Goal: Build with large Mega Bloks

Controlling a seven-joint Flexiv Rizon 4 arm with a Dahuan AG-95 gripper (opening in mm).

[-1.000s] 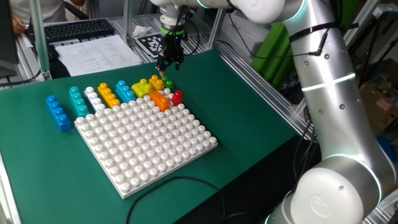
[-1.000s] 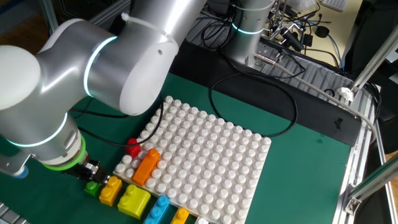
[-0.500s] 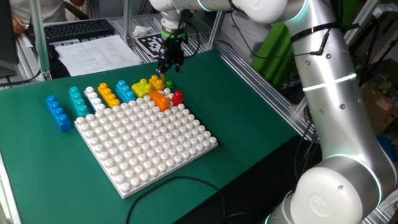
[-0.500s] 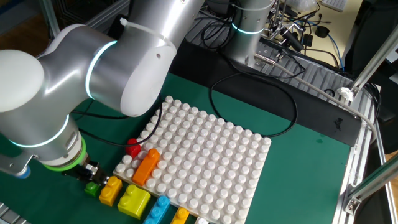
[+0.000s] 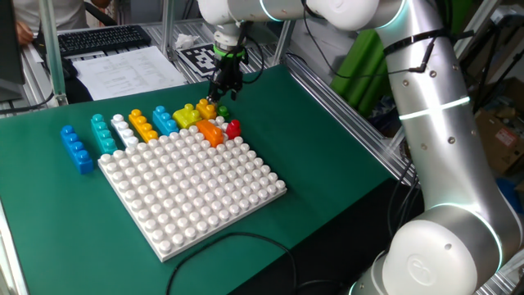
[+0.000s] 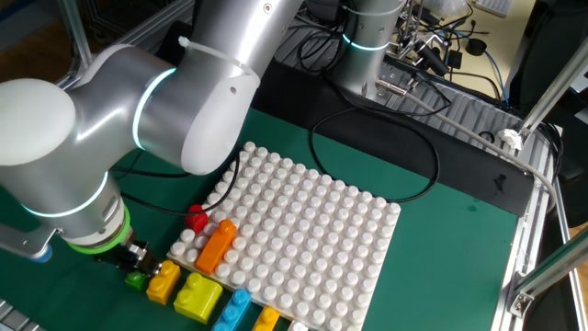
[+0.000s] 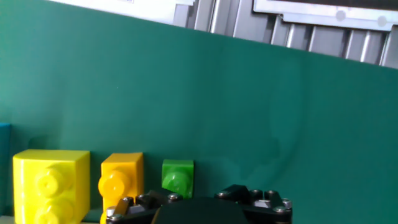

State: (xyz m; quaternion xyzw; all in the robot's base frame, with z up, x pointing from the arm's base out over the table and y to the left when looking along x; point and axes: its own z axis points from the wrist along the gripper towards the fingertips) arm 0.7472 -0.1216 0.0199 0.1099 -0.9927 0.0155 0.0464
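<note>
The Mega Bloks lie in a row along the far edge of the white baseplate (image 5: 192, 184): blue (image 5: 76, 148), teal (image 5: 102, 133), white (image 5: 123, 131), orange (image 5: 143, 124), light blue (image 5: 164, 120), yellow (image 5: 187, 115), small yellow-orange (image 5: 206, 108) and green (image 5: 222, 111). An orange brick (image 5: 210, 132) and a red one (image 5: 234, 128) sit on the plate's corner. My gripper (image 5: 221, 92) hangs just above and behind the green brick (image 6: 138, 279), fingers apart and empty. In the hand view only its base (image 7: 198, 199) shows, below the green brick (image 7: 177, 176).
Papers (image 5: 123, 70) and a keyboard (image 5: 102, 37) lie beyond the green mat's far edge. A black cable (image 6: 386, 184) runs past the baseplate's near side. Aluminium frame rails (image 5: 344, 106) border the mat on the right.
My gripper has sunk slightly toward the green brick and shifted a little to the right. No brick has moved.
</note>
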